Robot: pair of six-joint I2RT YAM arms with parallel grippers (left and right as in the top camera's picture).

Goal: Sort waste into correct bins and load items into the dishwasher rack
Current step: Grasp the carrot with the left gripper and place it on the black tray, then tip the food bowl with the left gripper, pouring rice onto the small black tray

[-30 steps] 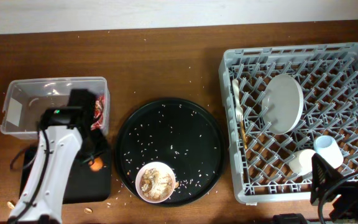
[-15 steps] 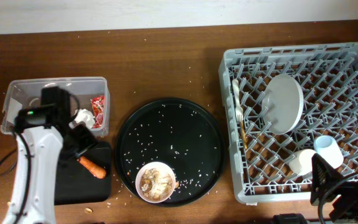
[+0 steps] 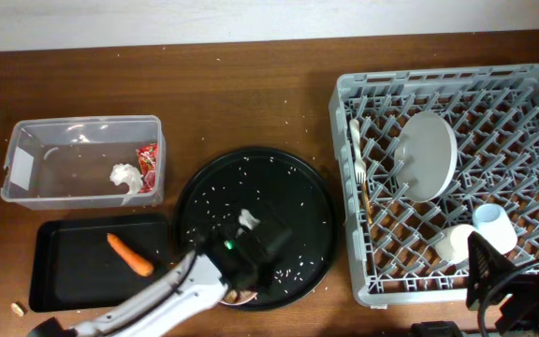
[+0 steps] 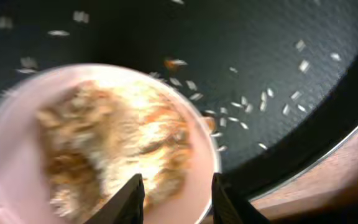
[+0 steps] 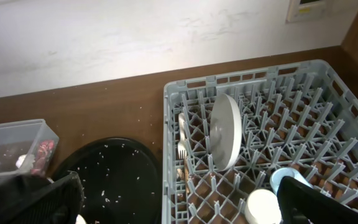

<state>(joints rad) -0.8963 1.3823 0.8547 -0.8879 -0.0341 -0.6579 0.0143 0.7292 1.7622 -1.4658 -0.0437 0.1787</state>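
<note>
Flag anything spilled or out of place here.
Rice grains are strewn over the round black tray, a few on the wooden table beyond it. A small brownish scrap lies on the table, outside the black rectangular tray's corner.

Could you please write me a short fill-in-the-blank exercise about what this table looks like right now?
The rectangular tray holding the carrot-like stick is coloured ____.
The clear tub holds a crumpled tissue and a ____ snack wrapper.
The pale plate stands on ____ in the dishwasher rack.
The left gripper is open above a bowl of food scraps on the ____ black tray.
Missing words: black, red, edge, round.
</note>
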